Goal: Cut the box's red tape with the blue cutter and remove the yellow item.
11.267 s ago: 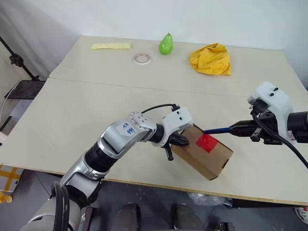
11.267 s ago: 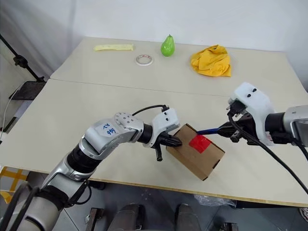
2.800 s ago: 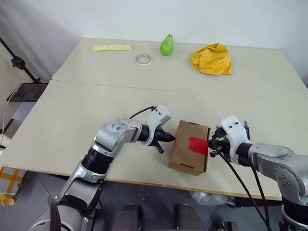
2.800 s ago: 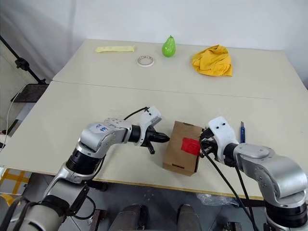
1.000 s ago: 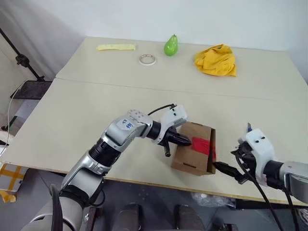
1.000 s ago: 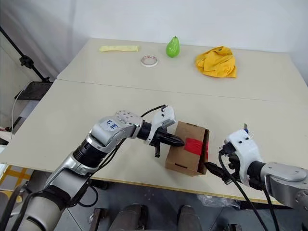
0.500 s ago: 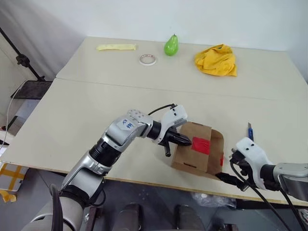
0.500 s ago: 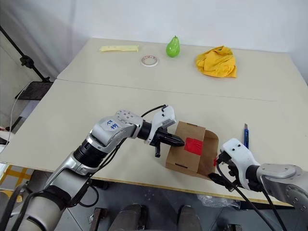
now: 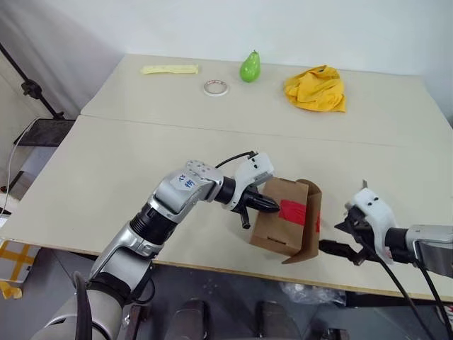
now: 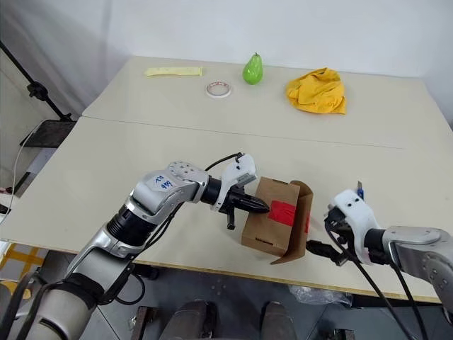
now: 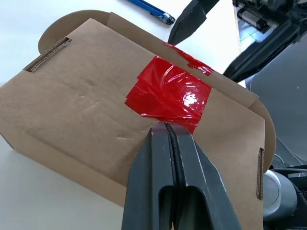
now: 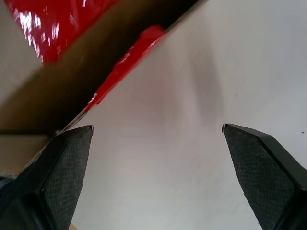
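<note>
Near the bench's (image 9: 106, 149) front edge, toward its right corner, sits the box (image 9: 279, 227), brown cardboard, its right-hand flap (image 9: 310, 219) swung open and standing almost upright. Across the top, the red tape (image 9: 294, 211), already parted at the seam, one torn half clinging to the open flap. On the box's top face, just at the tape, the left pincer (image 11: 168, 143), fingers pressed together, pinning the box down and gripping nothing. Just off the open flap's right side, the right pincer (image 9: 341, 250), spread wide and empty, close to the bench's front edge. Behind that arm, on the bench, the blue cutter (image 11: 149, 8), lying apart from both pincers. Yellow item not visible; judged to be inside the box. Likely risks: box sliding or tipping off the front edge if the right pincer shoves the flap; flap falling shut and blocking the reach; sticky tape catching a finger; ball rolling out and off the bench.
</note>
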{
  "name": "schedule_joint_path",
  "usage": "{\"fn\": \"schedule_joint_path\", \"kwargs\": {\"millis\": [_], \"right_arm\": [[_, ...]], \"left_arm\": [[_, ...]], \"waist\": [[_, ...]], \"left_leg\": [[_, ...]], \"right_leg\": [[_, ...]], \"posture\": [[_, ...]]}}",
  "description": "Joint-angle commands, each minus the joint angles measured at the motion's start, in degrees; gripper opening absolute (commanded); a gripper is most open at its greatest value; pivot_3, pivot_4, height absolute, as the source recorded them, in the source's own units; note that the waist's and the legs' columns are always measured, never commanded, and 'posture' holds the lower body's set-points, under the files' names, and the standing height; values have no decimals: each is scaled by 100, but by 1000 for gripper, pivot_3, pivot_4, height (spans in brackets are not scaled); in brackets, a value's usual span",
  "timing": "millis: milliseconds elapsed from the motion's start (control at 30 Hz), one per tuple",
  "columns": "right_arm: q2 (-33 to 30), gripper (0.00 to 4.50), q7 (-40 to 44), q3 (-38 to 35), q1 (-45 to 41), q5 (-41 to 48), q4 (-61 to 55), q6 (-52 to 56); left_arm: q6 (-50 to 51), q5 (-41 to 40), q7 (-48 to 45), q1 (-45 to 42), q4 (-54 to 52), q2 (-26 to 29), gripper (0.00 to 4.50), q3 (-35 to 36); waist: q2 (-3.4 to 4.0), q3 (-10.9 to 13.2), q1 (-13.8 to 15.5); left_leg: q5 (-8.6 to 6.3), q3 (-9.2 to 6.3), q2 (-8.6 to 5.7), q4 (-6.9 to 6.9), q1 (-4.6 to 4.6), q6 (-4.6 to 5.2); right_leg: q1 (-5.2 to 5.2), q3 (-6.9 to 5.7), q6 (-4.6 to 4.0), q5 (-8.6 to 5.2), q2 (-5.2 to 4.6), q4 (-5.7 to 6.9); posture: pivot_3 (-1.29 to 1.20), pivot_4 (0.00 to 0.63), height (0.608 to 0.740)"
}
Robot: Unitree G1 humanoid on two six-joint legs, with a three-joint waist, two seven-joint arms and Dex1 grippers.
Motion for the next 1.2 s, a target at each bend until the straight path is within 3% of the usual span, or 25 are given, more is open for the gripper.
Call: {"fn": "schedule_joint_path", "kwargs": {"millis": [33, 200, 367, 500, 700, 833, 1033, 1200], "right_arm": [[305, 4487, -171, -540, -141, 313, 120, 443], [647, 4487, -396, -808, -264, 350, 195, 729], [374, 4487, -409, -1396, -381, 369, 13, 1069], [594, 4487, -669, -1692, -838, 810, -102, 1214], [745, 4487, -982, -1302, -638, 928, -283, 1214], [537, 4487, -909, -474, -126, 543, -441, 1021], [456, 4487, -725, -242, 108, 338, -373, 737], [804, 4487, -688, -142, -29, 280, -11, 548]], "left_arm": [[121, 211, 119, 85, 3, 71, 0, -90], [125, 218, 121, 67, 11, 68, 0, -87], [93, 241, 116, 40, 48, 79, 0, -76], [115, 230, 123, 56, 14, 76, 0, -69], [154, 208, 121, 86, -63, 45, 0, -97], [124, 217, 97, 68, -64, 33, 0, -114], [110, 234, 91, 91, -106, 36, 0, -124], [89, 256, 82, 78, -69, 9, 0, -130]], "waist": [[0, 0, -5], [3, -2, -10], [6, -2, -8], [7, -3, -15], [7, -3, -9], [8, -3, -9], [7, -2, -8], [7, -2, -5]], "left_leg": [[0, 0, 0, -1, 0, 0], [-2, 1, 0, -1, 1, 3], [-10, 2, -1, -2, 0, 17], [-10, 3, 1, -2, 2, 18], [-10, 1, 1, -5, 1, 18], [-10, 4, 0, -6, -1, 17], [-14, 9, -3, -5, -1, 26], [-13, 7, -2, -5, -1, 24]], "right_leg": [[0, 0, 0, 0, -1, 0], [0, 2, -1, 1, -2, 1], [-1, 2, -1, 1, -3, 0], [-1, 1, -4, 3, -2, 3], [-1, 1, -6, 4, -3, -2], [-2, 1, -6, 3, -2, -6], [-2, 5, -6, 4, -2, -7], [-3, 3, -5, 4, -1, -6]], "posture": [[0, 150, 740], [0, 150, 740], [0, 150, 740], [0, 150, 740], [0, 150, 740], [0, 150, 740], [0, 150, 740], [0, 150, 740]]}}
